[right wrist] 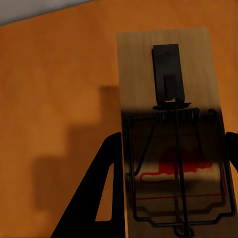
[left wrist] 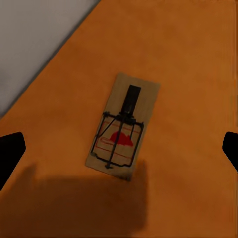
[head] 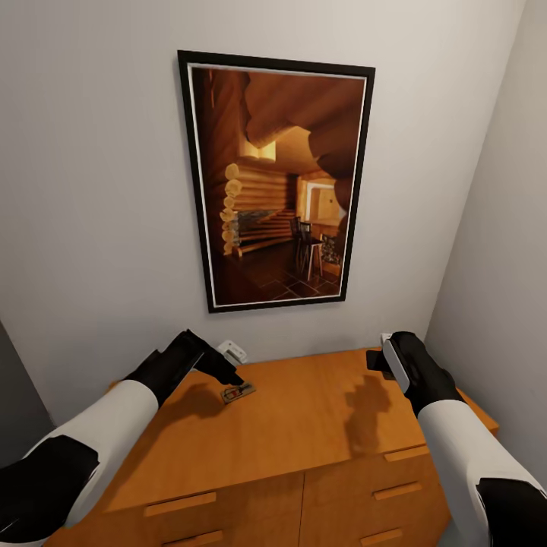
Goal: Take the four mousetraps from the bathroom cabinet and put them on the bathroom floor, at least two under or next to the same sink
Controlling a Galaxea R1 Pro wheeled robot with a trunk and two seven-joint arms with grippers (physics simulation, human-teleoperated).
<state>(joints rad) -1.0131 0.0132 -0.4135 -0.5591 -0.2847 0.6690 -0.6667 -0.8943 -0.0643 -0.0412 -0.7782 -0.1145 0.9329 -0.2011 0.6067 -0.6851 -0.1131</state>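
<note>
My left jaws (head: 228, 377) stand wide above a trap (left wrist: 122, 124) lying flat on the cabinet (head: 304, 425) surface, while my right jaws (right wrist: 171, 148) clamp a second trap (right wrist: 171, 99); both appear light, stiff, thin, best pinched across the long edges.

We have 2 arms with glossy white forearm shells and black elbow joints. Each ends in a matte black wrist and black left gripper (head: 228, 374) and right gripper (head: 377, 358).
</note>
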